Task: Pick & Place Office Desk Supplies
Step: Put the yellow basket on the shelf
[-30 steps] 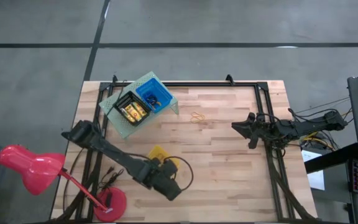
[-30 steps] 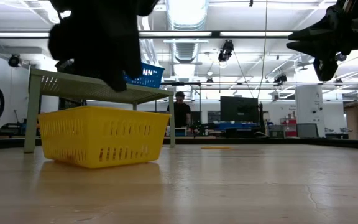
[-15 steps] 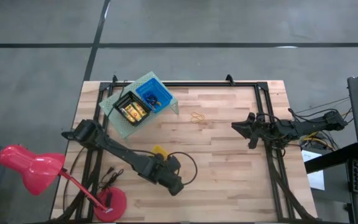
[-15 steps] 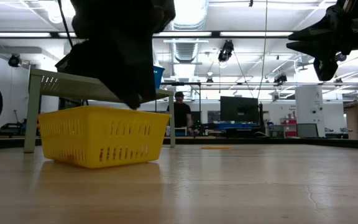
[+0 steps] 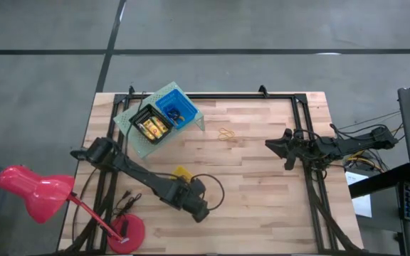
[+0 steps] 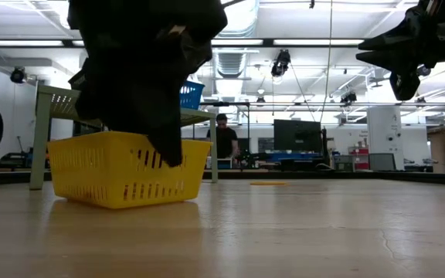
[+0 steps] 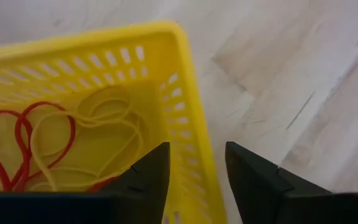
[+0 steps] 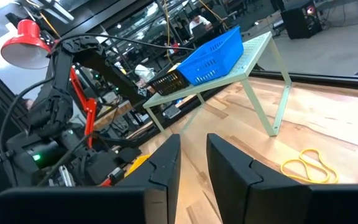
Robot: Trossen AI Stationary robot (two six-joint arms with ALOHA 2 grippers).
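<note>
The loose rubber bands (image 5: 226, 134) lie flat on the wooden counter (image 5: 262, 185), just beside the pale green riser (image 5: 194, 122) on its open side. They are thin tan-orange loops, overlapping one another. Judged from their look, they weigh almost nothing, are limp and stretchy, and will sag and cling once lifted. The best hold is likely a pinch across two overlapped strands, with the fingertips pressed close to the wood.

More bands (image 7: 98, 143), yellow and red, lie coiled inside the yellow bin (image 7: 185, 124), a rigid slotted plastic basket well apart from the riser. The left hand (image 7: 194, 165) is lowered astride that bin's rim, fingers parted, holding nothing.

On the riser, a perforated sheet on thin legs, stand a blue bin (image 5: 175, 108) and a black bin (image 5: 148, 122); the black one holds the yellow-gold pieces (image 5: 152, 128).

The right hand (image 8: 191, 158) waits in the air well away from the riser, fingers narrowly parted and empty.
</note>
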